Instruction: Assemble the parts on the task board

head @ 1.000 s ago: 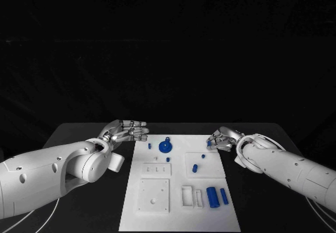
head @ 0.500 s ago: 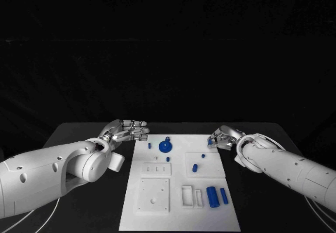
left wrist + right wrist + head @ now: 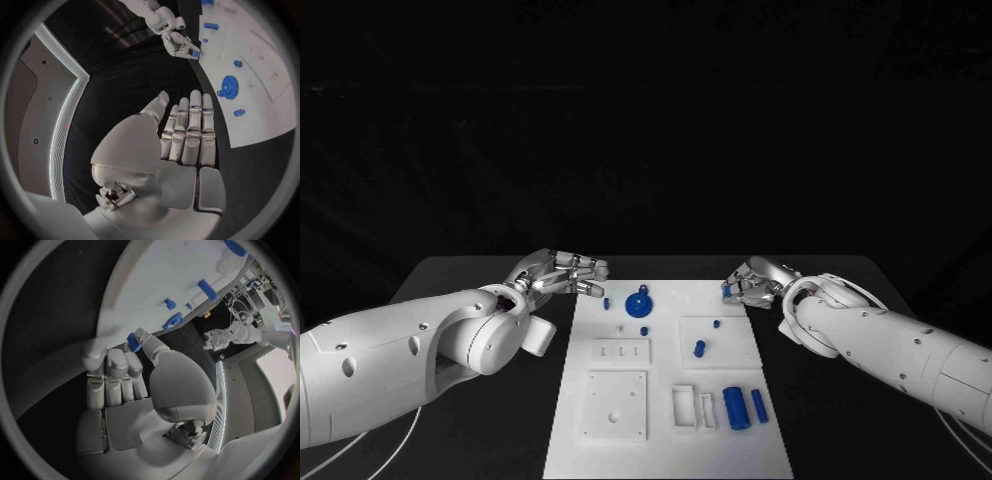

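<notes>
Dim scene, black bkgd; light from above hits task board (image 3: pixel 668 440) bright, soft shadows under arms. Wrist views: heavy fisheye bend, dark vignette at rim.

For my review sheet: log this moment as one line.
left hand: open, off board | right hand: pinches small blue part at task board edge

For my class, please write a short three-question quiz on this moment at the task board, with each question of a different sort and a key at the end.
1. True or false: the right robot hand pinches a small blue part.
2. The left robot hand is: A) gripping the blue gear; B) holding nothing, beside the task board; C) pressing on the board.
3. Fill in: the two blue cylinders lie at the board's ____ end, as the robot sees it.

Key: 1 true; 2 B; 3 near.
</notes>
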Controlling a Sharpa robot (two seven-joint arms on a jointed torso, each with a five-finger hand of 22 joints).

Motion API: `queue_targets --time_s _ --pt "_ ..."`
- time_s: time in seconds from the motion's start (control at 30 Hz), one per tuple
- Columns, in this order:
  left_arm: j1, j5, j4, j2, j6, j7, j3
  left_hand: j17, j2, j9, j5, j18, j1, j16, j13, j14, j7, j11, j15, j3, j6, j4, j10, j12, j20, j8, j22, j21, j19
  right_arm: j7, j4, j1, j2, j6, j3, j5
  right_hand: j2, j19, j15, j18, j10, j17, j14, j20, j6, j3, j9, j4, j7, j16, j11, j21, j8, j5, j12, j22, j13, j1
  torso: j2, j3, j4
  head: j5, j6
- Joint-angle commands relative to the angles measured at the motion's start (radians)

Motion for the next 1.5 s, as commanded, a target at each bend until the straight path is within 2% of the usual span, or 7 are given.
queue_targets --time_s 0.03,0.17,0.3,0.47,0.57,1.17,1.5 --pt "0.009 -0.056 -0.014 0.012 0.087 -0.088 0.002 0.021 -0.004 0.002 -0.013 -0.018 -0.026 0.055 0.003 0.044 -0.013 -0.021 -0.023 -0.004 0.028 0.018 0.057 0.004 -0.023 -0.001 0.015 0.03 0.029 -0.102 0.05 0.006 -0.01 0.0 0.001 -0.06 -0.008 0.052 -0.005 0.002 -0.002 0.002 0.0 -0.005 0.001 0.011 0.001 0.002 0.0 0.001 -0.006 -0.003 0.004 -0.004 0.0 0.095 0.002 0.001 -0.011 -0.003 -0.0088 0.003 0.001" --pt "0.019 -0.089 -0.038 0.029 0.113 -0.15 0.002 0.07 -0.009 0.004 -0.023 -0.029 -0.039 0.157 0.008 0.096 -0.03 -0.056 -0.058 -0.019 0.057 0.036 0.161 0.019 -0.057 -0.001 0.041 0.081 0.074 -0.146 0.116 0.014 -0.019 0.003 0.001 -0.086 -0.016 0.053 -0.005 0.002 0.0 0.003 0.001 -0.004 0.003 0.02 0.001 0.004 0.0 0.002 -0.006 -0.001 0.004 0.008 0.001 0.095 0.002 0.002 -0.02 -0.0038 -0.0122 0.002 0.002" --pt "0.028 -0.114 -0.056 0.046 0.126 -0.209 0.002 0.178 0.001 0.003 -0.028 -0.044 -0.054 0.354 0.02 0.107 -0.043 -0.091 -0.1 -0.053 0.068 0.064 0.28 0.05 -0.107 -0.002 0.098 0.18 0.116 -0.182 0.17 0.02 -0.023 0.004 0.001 -0.109 -0.021 0.054 -0.004 0.003 0.0 0.004 0.002 -0.004 0.004 0.025 0.001 0.01 -0.001 0.003 -0.006 0.003 0.004 0.005 0.001 0.096 0.003 0.001 -0.031 -0.0048 -0.0142 0.009 -0.001" --pt "0.038 -0.142 -0.07 0.067 0.139 -0.281 0.002 0.3 0.012 0.004 -0.035 -0.046 -0.088 0.59 0.111 0.095 -0.054 -0.122 -0.137 -0.106 0.065 0.097 0.294 0.239 -0.147 -0.002 0.193 0.328 0.123 -0.22 0.22 0.023 -0.019 -0.011 0.001 -0.123 -0.019 0.054 -0.005 0.003 0.001 0.003 0.001 -0.004 0.002 0.032 0.001 0.025 -0.001 0.002 -0.007 0.004 0.004 -0.002 0.001 0.096 0.003 -0.003 -0.043 -0.0055 -0.0143 0.016 -0.007" --pt "0.043 -0.161 -0.076 0.081 0.147 -0.33 0.002 0.321 0.006 0.004 -0.044 -0.044 -0.111 0.648 0.143 0.089 -0.056 -0.126 -0.143 -0.138 0.065 0.117 0.297 0.291 -0.155 -0.003 0.228 0.377 0.116 -0.239 0.245 0.024 -0.011 -0.02 0.001 -0.126 -0.025 0.054 -0.006 0.003 0.001 0.003 0.001 -0.005 0.003 0.039 0.001 0.032 -0.002 0.001 -0.007 0.003 0.004 -0.004 0.0 0.095 0.002 -0.002 -0.049 -0.0053 -0.0143 0.021 -0.01" --pt "0.052 -0.228 -0.118 0.172 0.122 -0.495 -0.004 0.291 -0.044 0.003 -0.044 -0.043 -0.194 0.667 0.149 0.075 -0.058 -0.119 -0.14 -0.184 0.061 0.257 0.298 0.268 -0.149 -0.005 0.262 0.362 0.102 -0.298 0.301 0.024 0.064 -0.005 -0.01 -0.128 -0.027 0.054 -0.005 0.004 0.0 0.001 0.001 -0.005 0.0 0.043 0.001 0.038 -0.001 -0.001 -0.008 0.001 0.004 0.01 -0.002 0.095 0.002 -0.001 -0.064 -0.0028 -0.0135 0.021 -0.029" --pt "0.053 -0.276 -0.121 0.206 0.093 -0.567 -0.004 0.267 -0.038 0.003 -0.044 -0.045 -0.195 0.654 0.139 0.068 -0.057 -0.115 -0.135 -0.19 0.063 0.256 0.295 0.244 -0.146 -0.003 0.27 0.337 0.102 -0.306 0.333 0.024 0.078 0.01 -0.023 -0.158 -0.027 0.055 -0.005 0.005 -0.001 0.001 0.001 -0.004 -0.002 0.038 0.001 0.042 -0.001 -0.002 -0.008 0.001 0.004 0.013 -0.002 0.095 0.001 -0.005 -0.062 -0.0034 -0.0146 0.024 -0.026"
